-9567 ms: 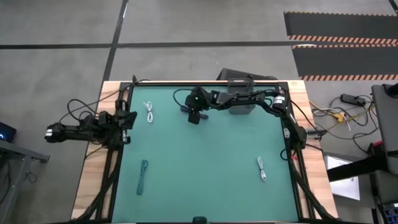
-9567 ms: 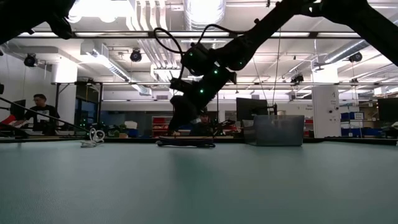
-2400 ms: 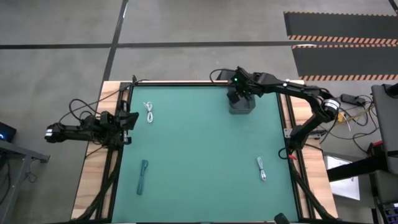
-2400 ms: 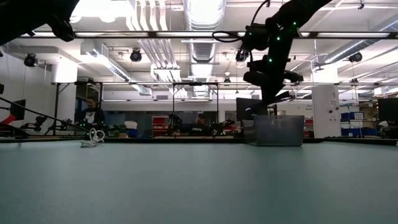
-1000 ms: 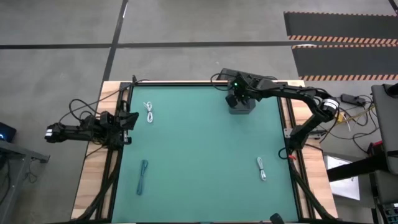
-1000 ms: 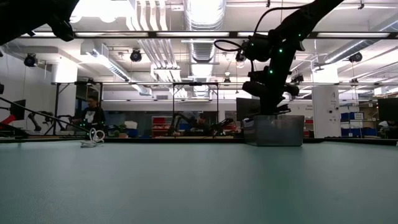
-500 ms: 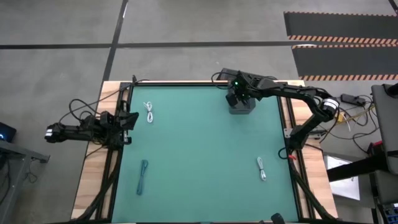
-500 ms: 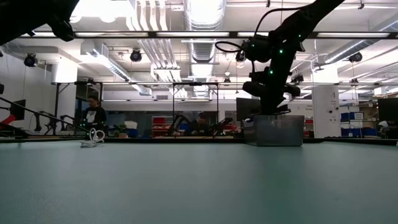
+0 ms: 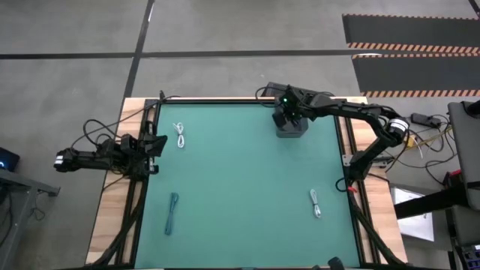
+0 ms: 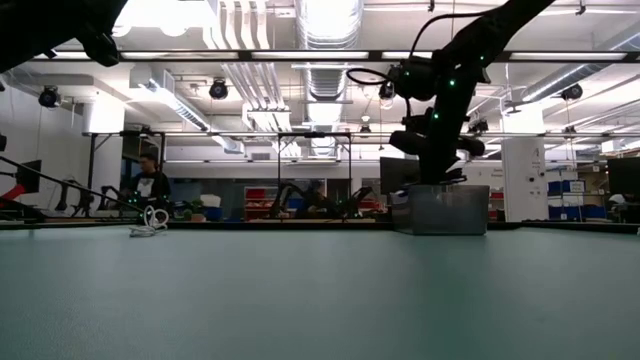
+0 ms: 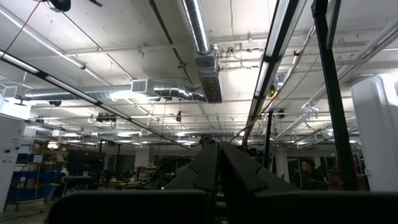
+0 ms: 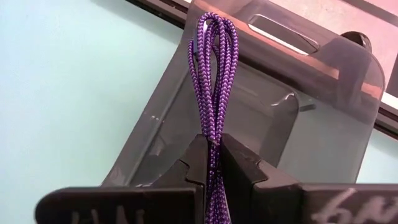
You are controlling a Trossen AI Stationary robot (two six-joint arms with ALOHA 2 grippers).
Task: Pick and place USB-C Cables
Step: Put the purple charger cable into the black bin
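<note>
Purple cable (image 12: 214, 74) pinched, right gripper (image 12: 214, 152) above bin (image 12: 323, 124).

From above we look straight down on the whole mat (image 9: 240, 187) and the floor around it. At mat height we look level across it into the room. Both views share the bin (image 9: 291, 129) (image 10: 446, 209) and the white cable (image 9: 180, 136) (image 10: 151, 220) near the far edge. Our left wrist camera faces out and up at the ceiling, past its own fingers (image 11: 214, 168). Our right wrist camera sits close over the bin (image 12: 273, 118), looking down into it
</note>
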